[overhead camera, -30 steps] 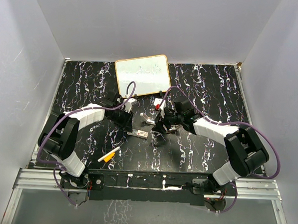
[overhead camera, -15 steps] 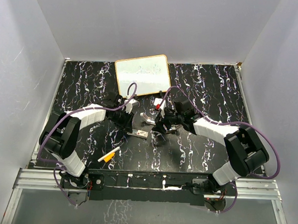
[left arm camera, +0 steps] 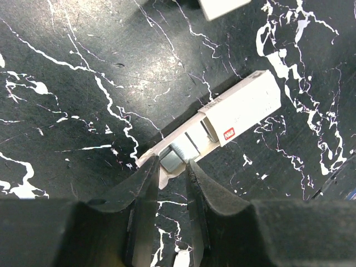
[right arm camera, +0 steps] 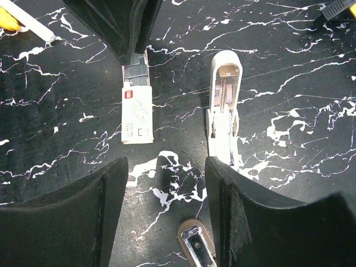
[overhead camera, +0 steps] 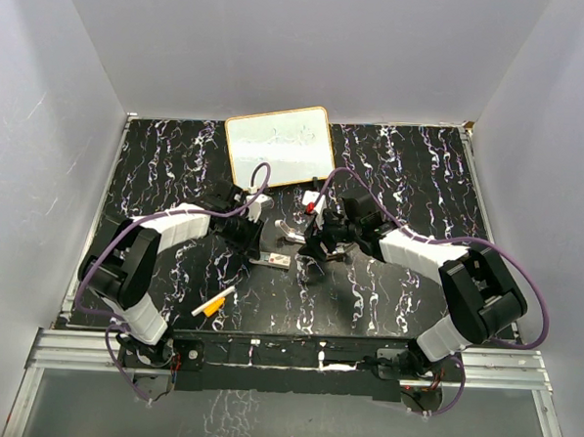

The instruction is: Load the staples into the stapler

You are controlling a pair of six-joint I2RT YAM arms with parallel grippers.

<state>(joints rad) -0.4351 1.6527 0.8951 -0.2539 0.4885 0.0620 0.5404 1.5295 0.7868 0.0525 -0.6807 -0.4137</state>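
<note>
Pinching the staples (left arm camera: 222, 119), left claw (left arm camera: 170, 167) edged downward, right claw (right arm camera: 167, 164) spread near stapler (right arm camera: 223, 128).

Black surface (overhead camera: 157, 172) veined with white marble streaks spreads out in front of me. Way at the back sits a whiteboard (overhead camera: 279, 145) with a pale frame, a touch askew, faint scribbles on it. Closer in on my left, a white marker pen (overhead camera: 213, 303) lies diagonal, beside an orange object. Plain white walls (overhead camera: 83, 90) box in three sides, and a metal rail (overhead camera: 70, 349) runs along the near edge.
</note>
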